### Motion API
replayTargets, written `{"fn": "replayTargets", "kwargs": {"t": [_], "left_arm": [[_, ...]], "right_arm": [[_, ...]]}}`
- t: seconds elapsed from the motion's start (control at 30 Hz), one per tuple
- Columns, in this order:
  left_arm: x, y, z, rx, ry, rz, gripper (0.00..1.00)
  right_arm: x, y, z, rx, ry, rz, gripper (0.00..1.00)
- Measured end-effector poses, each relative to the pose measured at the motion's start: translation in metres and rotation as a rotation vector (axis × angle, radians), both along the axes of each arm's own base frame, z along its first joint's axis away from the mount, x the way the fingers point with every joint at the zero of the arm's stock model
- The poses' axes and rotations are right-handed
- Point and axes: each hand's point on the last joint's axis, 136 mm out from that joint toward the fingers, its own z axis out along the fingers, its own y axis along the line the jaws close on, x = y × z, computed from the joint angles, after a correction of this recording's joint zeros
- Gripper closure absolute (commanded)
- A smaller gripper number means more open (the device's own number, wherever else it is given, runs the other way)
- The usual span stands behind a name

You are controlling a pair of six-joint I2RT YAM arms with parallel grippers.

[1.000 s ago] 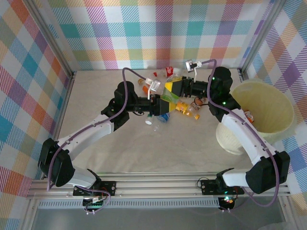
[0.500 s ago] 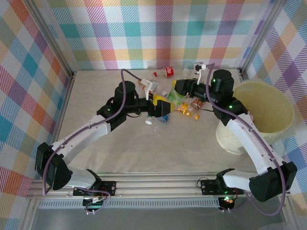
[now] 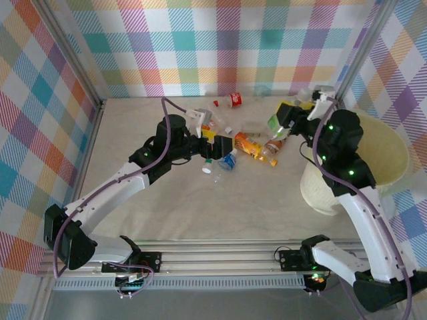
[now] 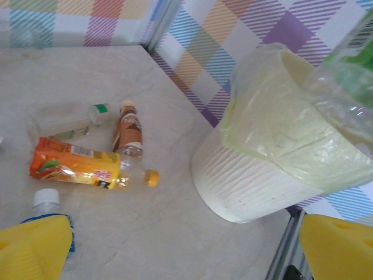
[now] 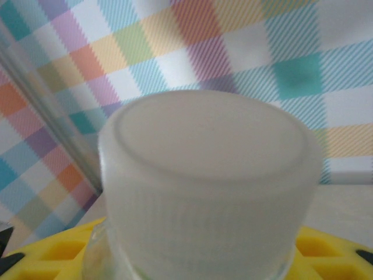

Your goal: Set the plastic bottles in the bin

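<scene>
My right gripper [image 3: 288, 115] is shut on a clear plastic bottle with a green label [image 3: 275, 122], held in the air just left of the bin's rim. The bottle's white cap [image 5: 210, 175] sits between the yellow fingers [image 5: 41, 256]. The bin [image 3: 373, 157] is a big cream tub at the right. My left gripper [image 3: 219, 143] is open and holds nothing, high over the bottle heap. An orange-label bottle [image 4: 76, 169], a brown bottle [image 4: 128, 131], a clear green-capped bottle [image 4: 64, 119] and a blue-label bottle [image 4: 46, 204] lie on the table.
A red-label bottle [image 3: 233, 100] lies near the back wall and a white-capped clear bottle [image 3: 207, 169] near the heap. Checked walls close in the left, back and right. The bin [image 4: 262, 186] stands against the right frame post.
The left jaws opened and that gripper drew back to the left. The right gripper rose and carried the green-label bottle rightward from the heap to the bin's rim.
</scene>
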Motion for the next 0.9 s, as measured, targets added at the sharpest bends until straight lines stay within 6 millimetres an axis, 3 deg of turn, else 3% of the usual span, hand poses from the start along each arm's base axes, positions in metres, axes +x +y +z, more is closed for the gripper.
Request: {"fn": "replayTargets", "kwargs": {"t": [0.2,0.37,0.7,0.9], "left_arm": [[0.009,0.009,-0.007,0.035,0.003,0.074,0.0],[0.017,0.019,-0.015,0.075,0.012,0.143,0.0],[0.031,0.036,-0.029,0.12,0.042,0.248,0.0],[0.049,0.052,-0.057,0.146,0.138,0.33,0.0]], "right_arm": [[-0.011,-0.049,0.017,-0.042,-0.07,-0.195,0.69],[-0.009,-0.097,0.012,-0.163,-0.069,-0.427,0.68],[-0.002,-0.176,-0.041,-0.33,0.069,-0.745,0.67],[-0.007,-0.228,-0.071,-0.335,0.12,-0.903,0.63]]}}
